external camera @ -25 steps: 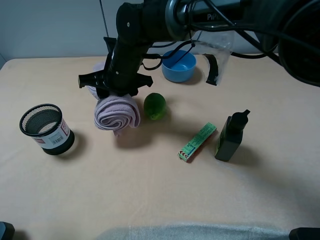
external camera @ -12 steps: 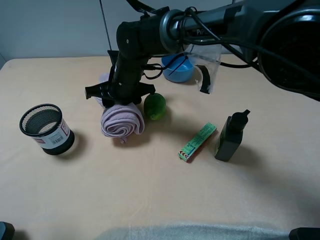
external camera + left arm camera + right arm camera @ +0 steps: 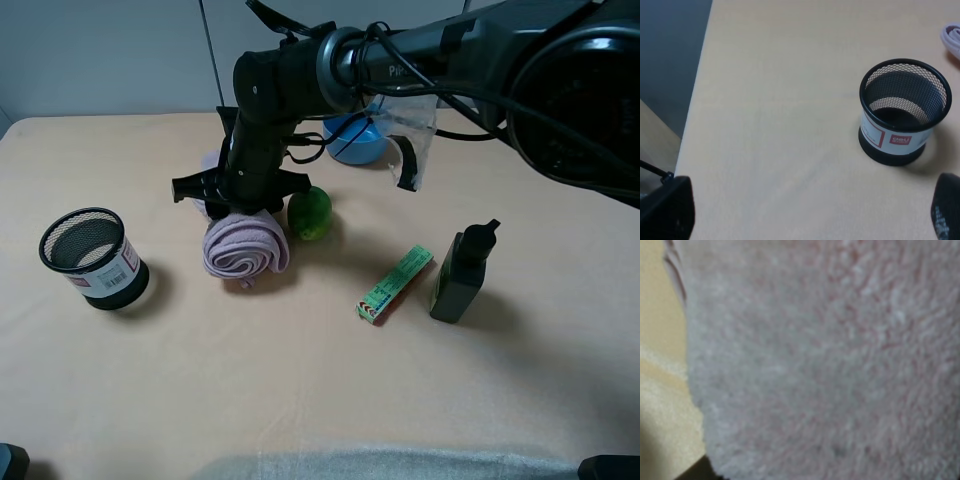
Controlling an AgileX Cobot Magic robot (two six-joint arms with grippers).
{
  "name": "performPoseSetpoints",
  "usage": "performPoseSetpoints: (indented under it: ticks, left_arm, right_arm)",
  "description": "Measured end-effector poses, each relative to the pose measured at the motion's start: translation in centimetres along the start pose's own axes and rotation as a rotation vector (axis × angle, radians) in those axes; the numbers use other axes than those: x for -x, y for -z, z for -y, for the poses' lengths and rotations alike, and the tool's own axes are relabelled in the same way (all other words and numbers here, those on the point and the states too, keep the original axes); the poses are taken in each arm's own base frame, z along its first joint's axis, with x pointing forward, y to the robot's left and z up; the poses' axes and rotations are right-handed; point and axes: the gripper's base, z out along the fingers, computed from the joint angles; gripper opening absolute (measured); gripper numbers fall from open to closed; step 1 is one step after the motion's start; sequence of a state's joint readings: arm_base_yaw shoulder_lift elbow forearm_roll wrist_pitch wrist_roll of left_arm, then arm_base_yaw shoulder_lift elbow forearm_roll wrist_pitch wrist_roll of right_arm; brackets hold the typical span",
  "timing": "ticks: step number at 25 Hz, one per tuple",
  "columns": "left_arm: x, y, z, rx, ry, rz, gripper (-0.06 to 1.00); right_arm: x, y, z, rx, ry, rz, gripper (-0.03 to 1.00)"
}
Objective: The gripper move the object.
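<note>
Right gripper [image 3: 241, 203]: I read the jaws as pinched on the top of the rolled lilac towel [image 3: 246, 250]. The fingertips are sunk in the pile and hidden from the high camera, and the right wrist view is mostly filled with blurred pink-white fleece. The towel hangs directly under the gripper with its spiral end facing the near edge of the worktop [image 3: 300, 380]. Its underside looks to be touching the beige surface, though I cannot be sure. It sits left of centre, nearer the far edge than the near one.

Just beside the towel, on the side toward the right edge, lies a lime [image 3: 310, 212]; I cannot tell whether the two touch. Beyond the lime, near the far edge, stands a blue bowl [image 3: 358, 138], partly covered by the black right arm [image 3: 300, 75] that reaches in from the far right corner.

In the right half of the worktop lies a green carton [image 3: 395, 284], flat and set diagonally. Near it, toward the right edge, stands an upright dark pump bottle [image 3: 463, 272], apart from the carton.

Near the left edge stands a black mesh pen holder [image 3: 92, 257] with a white and red label, upright, mouth open upward, well apart from the towel.

Left gripper [image 3: 809, 200]: jaws spread wide with nothing between them, above bare worktop beside the pen holder.
</note>
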State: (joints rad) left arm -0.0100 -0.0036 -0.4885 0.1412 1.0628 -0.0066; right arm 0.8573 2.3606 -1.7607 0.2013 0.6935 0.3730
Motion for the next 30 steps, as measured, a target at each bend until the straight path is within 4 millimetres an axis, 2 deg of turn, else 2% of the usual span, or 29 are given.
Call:
performPoseSetpoints:
  ticks: [4, 7, 17, 30]
  left_arm:
    - [0.0, 0.0, 0.0, 0.0, -0.007, 0.0, 0.94]
    - [0.0, 0.0, 0.0, 0.0, -0.007, 0.0, 0.94]
    - [0.0, 0.0, 0.0, 0.0, -0.007, 0.0, 0.94]
    - [0.0, 0.0, 0.0, 0.0, -0.007, 0.0, 0.94]
  right_arm:
    - [-0.1, 0.0, -0.1, 0.006, -0.011, -0.007, 0.58]
    - [-0.1, 0.0, -0.1, 0.007, -0.005, -0.008, 0.67]
    - [0.0, 0.4, -0.3, 0.009, -0.001, -0.027, 0.69]
    - [2.0, 4.7, -2.4, 0.002, 0.075, -0.098, 0.69]
